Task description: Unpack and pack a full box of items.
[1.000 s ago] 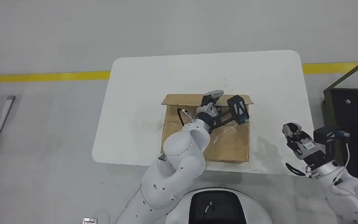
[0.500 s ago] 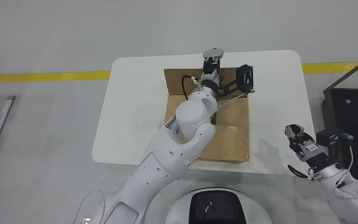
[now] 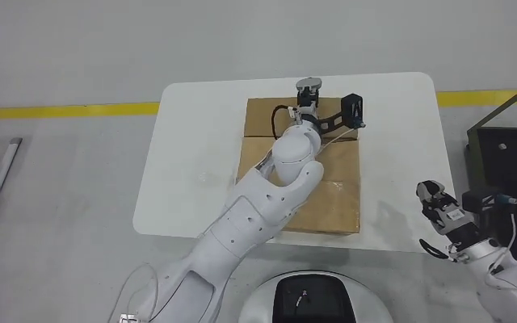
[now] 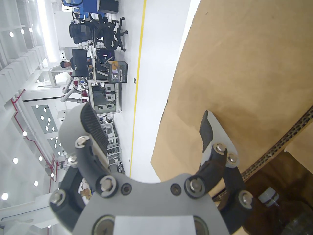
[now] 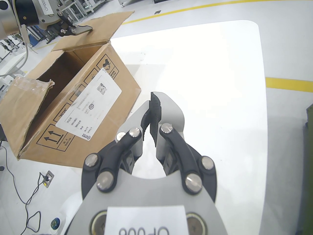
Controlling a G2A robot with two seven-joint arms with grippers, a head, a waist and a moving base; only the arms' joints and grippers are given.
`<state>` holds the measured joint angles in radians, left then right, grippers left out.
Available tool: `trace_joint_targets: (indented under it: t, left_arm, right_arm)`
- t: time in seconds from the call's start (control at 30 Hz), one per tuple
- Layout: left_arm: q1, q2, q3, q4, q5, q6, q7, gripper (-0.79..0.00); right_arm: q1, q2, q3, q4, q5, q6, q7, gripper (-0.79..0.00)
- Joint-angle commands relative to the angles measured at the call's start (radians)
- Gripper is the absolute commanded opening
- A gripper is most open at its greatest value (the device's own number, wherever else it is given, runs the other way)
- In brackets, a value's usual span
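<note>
Cardboard box [image 3: 335,202] sits open at the middle of the white worktop [image 3: 202,137], its far flap [image 3: 262,119] leaning outward. The left end effector [image 4: 144,113] is spread, with one finger [image 4: 207,128] resting on that flap. The right end effector [image 5: 152,103], pressed together, hovers by the worktop's near right corner.

Matt cardboard on a smooth white table [image 5: 207,74].
The box [image 5: 122,84] has a rough corrugated edge and a paper label [image 5: 89,106]; the right gripper [image 5: 151,110] pairs bare metal with ribbed black pads [image 5: 156,108], perhaps rubber.
</note>
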<state>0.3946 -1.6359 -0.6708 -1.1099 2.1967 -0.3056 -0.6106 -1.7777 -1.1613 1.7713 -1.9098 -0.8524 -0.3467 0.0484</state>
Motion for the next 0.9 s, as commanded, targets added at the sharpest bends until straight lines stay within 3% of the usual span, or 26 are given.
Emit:
trace_joint_targets:
  t: [0.0, 0.27, 0.47, 0.7, 0.87]
  left_arm:
    - [-0.002, -0.006, -0.001, 0.013, 0.002, 0.004, 0.001, 0.000]
    - [0.012, -0.017, -0.037, -0.029, -0.001, 0.021, 0.000, 0.000]
    - [0.114, 0.009, -0.139, -0.234, -0.020, -0.014, -0.016, 0.000]
    - [0.332, 0.054, -0.317, -0.555, -0.090, -0.106, -0.042, 0.000]
    - [0.456, 0.074, -0.408, -0.718, -0.129, -0.162, -0.053, 0.000]
  right_arm:
    - [0.001, 0.000, -0.002, -0.001, -0.001, 0.001, 0.001, -0.785]
    - [0.009, -0.001, 0.002, -0.002, -0.007, 0.000, -0.002, -0.785]
    - [0.006, 0.002, 0.049, -0.017, 0.019, -0.065, -0.034, -0.785]
    - [0.002, 0.019, 0.119, -0.050, 0.107, -0.324, 0.018, -0.785]
    - [0.026, 0.039, 0.126, -0.036, 0.275, -0.570, 0.123, -0.785]
